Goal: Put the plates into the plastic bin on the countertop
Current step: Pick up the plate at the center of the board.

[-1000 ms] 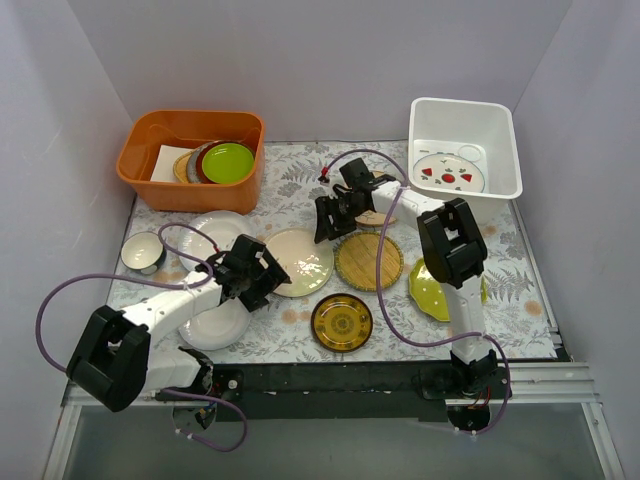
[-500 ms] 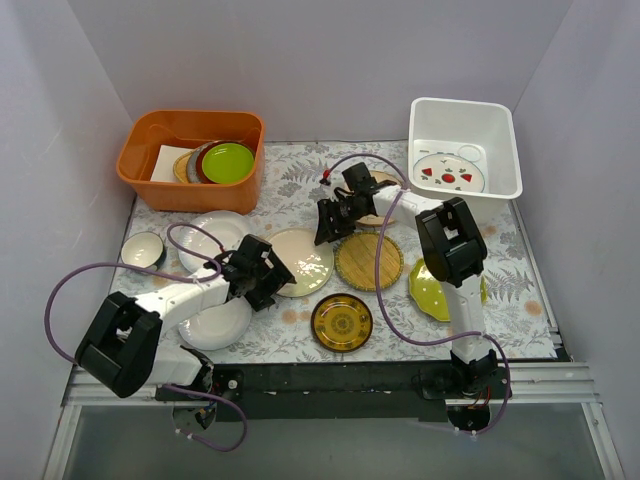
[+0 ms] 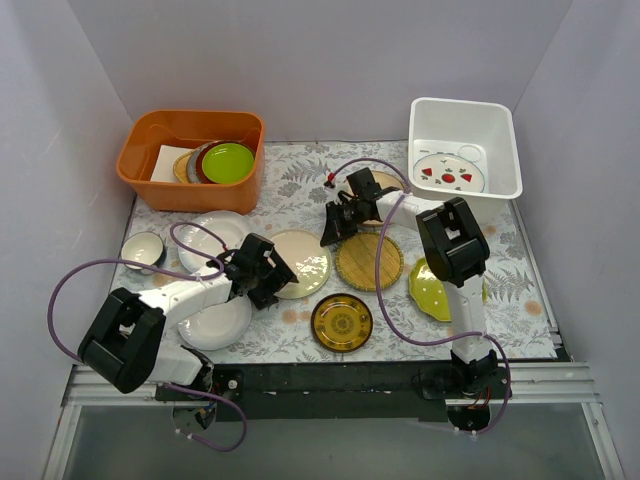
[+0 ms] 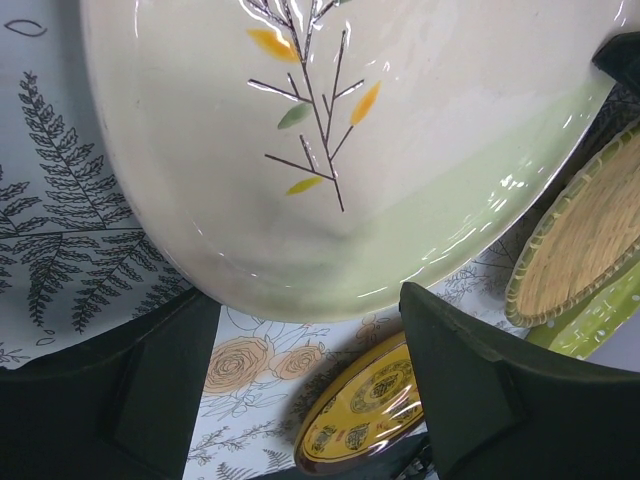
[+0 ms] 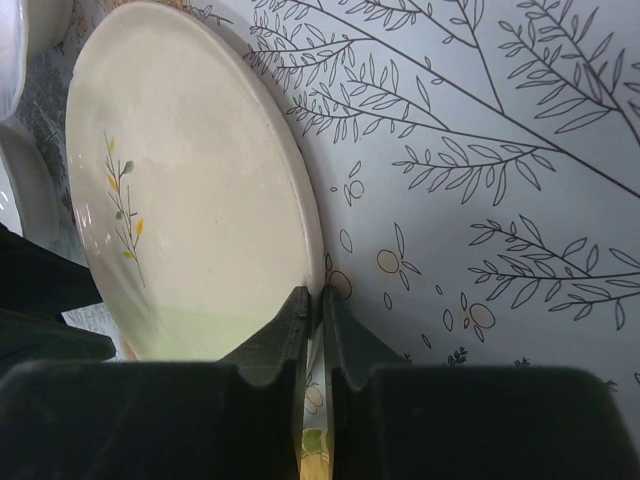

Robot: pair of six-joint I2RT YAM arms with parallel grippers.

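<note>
Nearest the arm bases, an amber plate (image 3: 342, 322) lies flat on the countertop (image 3: 300, 185). Just beyond it lies the cream plate (image 3: 300, 262), face up in the middle of the countertop, well apart from the bin (image 3: 460, 115). It is round, so it has no long axis. Its painted sprig has its stem base toward the left gripper (image 3: 272, 276) and its twigs pointing away. That gripper sits at the plate's near left rim, jaws wide apart and holding nothing. A woven plate (image 3: 368, 262) lies just right of the cream plate. At the cream plate's far right rim, the right gripper (image 5: 320, 300) has its fingers drawn almost together, just beside the rim, with nothing between them. Farthest, at the back right, the bin holds a red-wedge plate (image 3: 448, 175).
</note>
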